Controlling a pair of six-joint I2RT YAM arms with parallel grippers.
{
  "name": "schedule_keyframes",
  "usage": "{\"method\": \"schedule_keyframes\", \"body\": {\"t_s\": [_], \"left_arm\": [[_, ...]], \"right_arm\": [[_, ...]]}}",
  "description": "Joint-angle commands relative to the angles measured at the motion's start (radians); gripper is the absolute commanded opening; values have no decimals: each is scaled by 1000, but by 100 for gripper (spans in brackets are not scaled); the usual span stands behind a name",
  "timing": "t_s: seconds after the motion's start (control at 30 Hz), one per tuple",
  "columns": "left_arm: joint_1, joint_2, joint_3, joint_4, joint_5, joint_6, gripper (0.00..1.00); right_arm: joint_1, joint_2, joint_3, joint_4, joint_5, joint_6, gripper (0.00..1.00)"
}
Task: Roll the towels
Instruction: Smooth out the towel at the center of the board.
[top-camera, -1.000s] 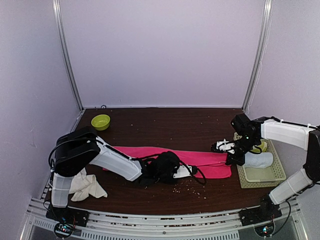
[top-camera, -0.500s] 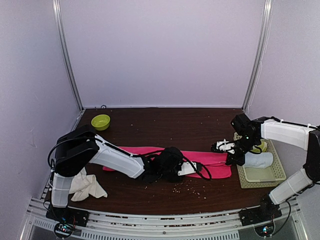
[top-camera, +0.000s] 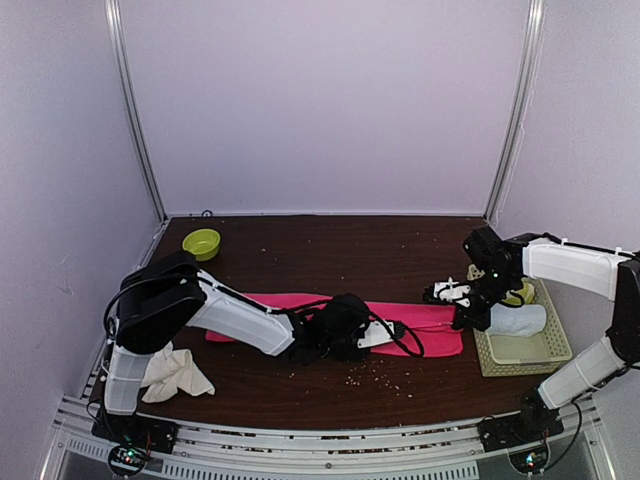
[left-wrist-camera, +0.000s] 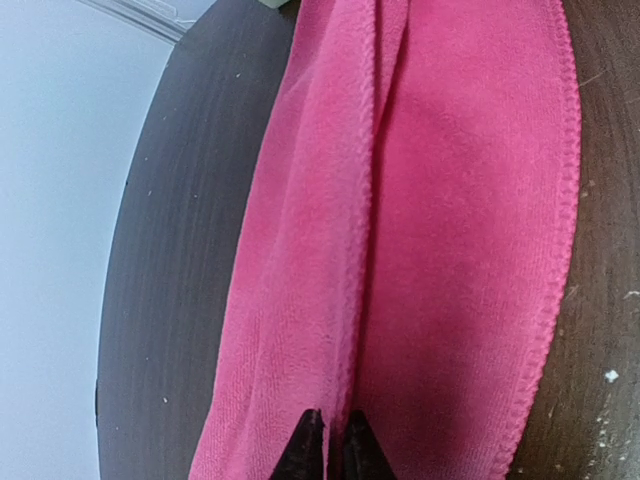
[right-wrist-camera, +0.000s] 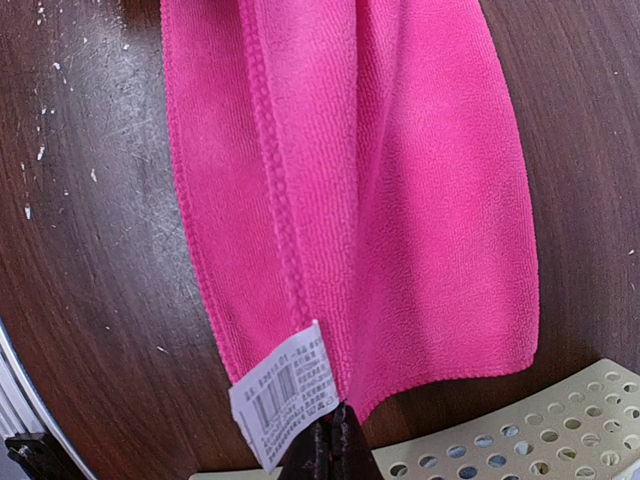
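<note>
While anchoring pink towel at 3 o'clock with pinching right hand, draw left hand, pinching the fold, straight along.

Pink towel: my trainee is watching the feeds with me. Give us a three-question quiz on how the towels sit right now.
1. True or false: the pink towel is already rolled up.
2. Where is the cream towel? A, draped over the pink towel. B, crumpled at the near left of the table. C, rolled up at the far edge.
3. Which gripper pinches the pink towel's end that carries the white label?

Key:
1. False. It lies stretched out in a long folded strip.
2. B.
3. The right gripper.
</note>
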Motion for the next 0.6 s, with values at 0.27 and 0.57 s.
{"method": "schedule_keyframes", "body": {"t_s": [0.27, 0.57], "left_arm": [[7, -76, -13, -46, 47, -24, 0], [5, -125, -8, -173, 123, -27, 0]], "right_arm": [[-9, -10, -11, -4, 3, -23, 0], [-8, 15, -29, -29, -7, -49, 0]]}}
